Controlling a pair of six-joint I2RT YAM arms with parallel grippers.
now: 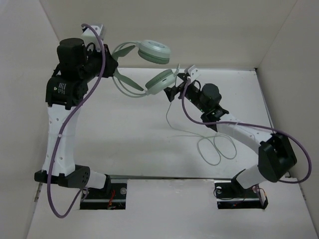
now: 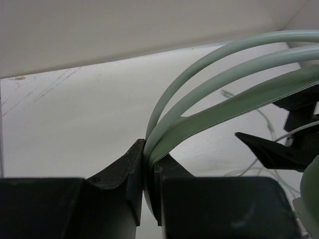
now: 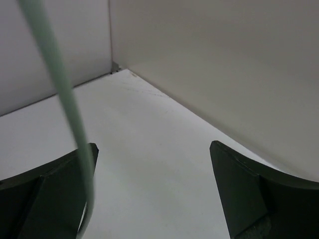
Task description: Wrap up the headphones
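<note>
The headphones [image 1: 154,51] are pale mint and hang in the air over the far side of the table. My left gripper [image 1: 115,69] is shut on their curved headband [image 2: 199,74], which is pinched between the fingers of the left gripper [image 2: 146,164]. The second ear cup [image 1: 160,81] hangs lower, and my right gripper [image 1: 175,82] stands open right beside it. In the right wrist view a mint strand of the headphones [image 3: 65,99] crosses in front of the left finger [image 3: 50,199]; nothing lies between the jaws of the right gripper [image 3: 154,164]. The thin cable [image 1: 217,149] trails down into loose loops on the table.
White walls [image 1: 199,30] enclose the table at the back and sides, close behind the headphones. Purple robot cables [image 1: 75,114] loop along both arms. The right arm's elbow [image 1: 276,157] sits near the right wall, beside the cable loops.
</note>
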